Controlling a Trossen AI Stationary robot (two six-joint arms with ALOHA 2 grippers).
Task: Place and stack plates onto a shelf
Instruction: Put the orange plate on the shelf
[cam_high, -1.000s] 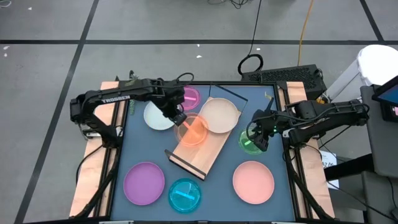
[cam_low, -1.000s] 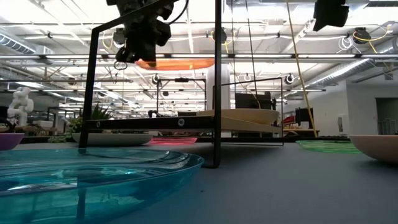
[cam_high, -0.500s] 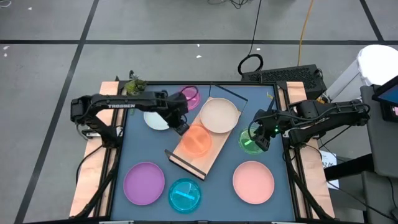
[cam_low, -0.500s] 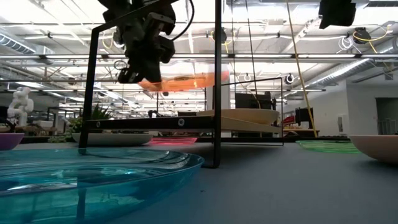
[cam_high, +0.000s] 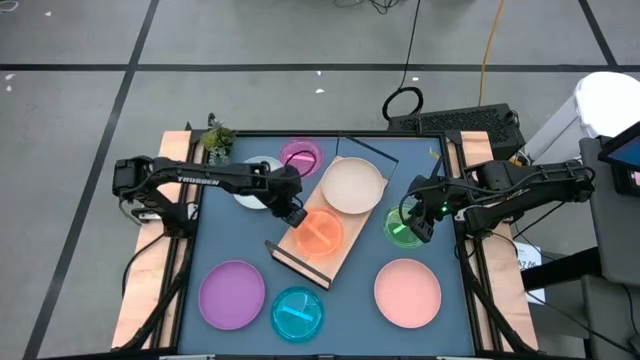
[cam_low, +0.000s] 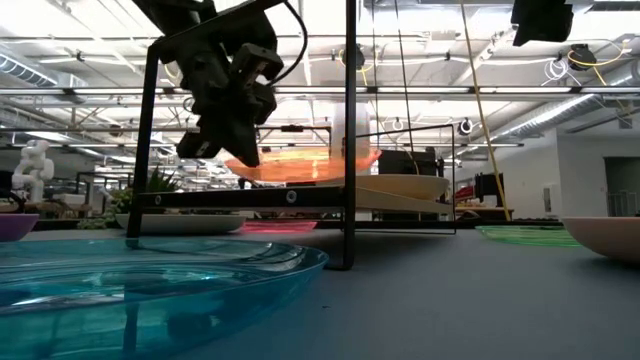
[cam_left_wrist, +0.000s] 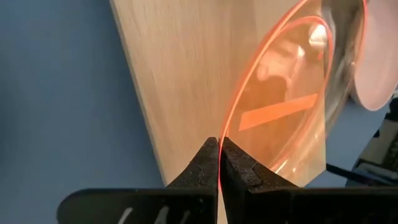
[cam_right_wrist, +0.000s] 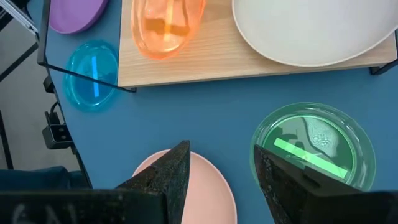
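My left gripper (cam_high: 293, 215) is shut on a translucent orange plate (cam_high: 320, 232) that hangs just over the near half of the light-wood shelf (cam_high: 303, 256). In the low view the orange plate (cam_low: 300, 165) is close above the shelf board (cam_low: 290, 197); I cannot tell whether they touch. A beige plate (cam_high: 352, 185) rests on the shelf's far half. My right gripper (cam_high: 415, 228) hovers open over the edge of a green plate (cam_high: 403, 232), with nothing between its fingers. My left gripper pinches the orange plate's rim (cam_left_wrist: 221, 134) between its two fingertips, on the side toward the table's left edge. The fingers slant down from the left. The plate stands out beyond them, roughly level, low over the shelf board (cam_left_wrist: 174, 74).
On the blue mat lie a purple plate (cam_high: 231, 293), a blue translucent plate (cam_high: 297, 312) and a salmon pink plate (cam_high: 407, 292) along the near side. A pink translucent plate (cam_high: 302, 157) and a pale plate (cam_high: 252, 190) lie at the far left. A small plant (cam_high: 215, 138) stands at the far left corner.
My left gripper has gone down and toward the table's near edge with the orange plate. The plate has sunk from well above the shelf to just over its board. My right gripper has kept its place.
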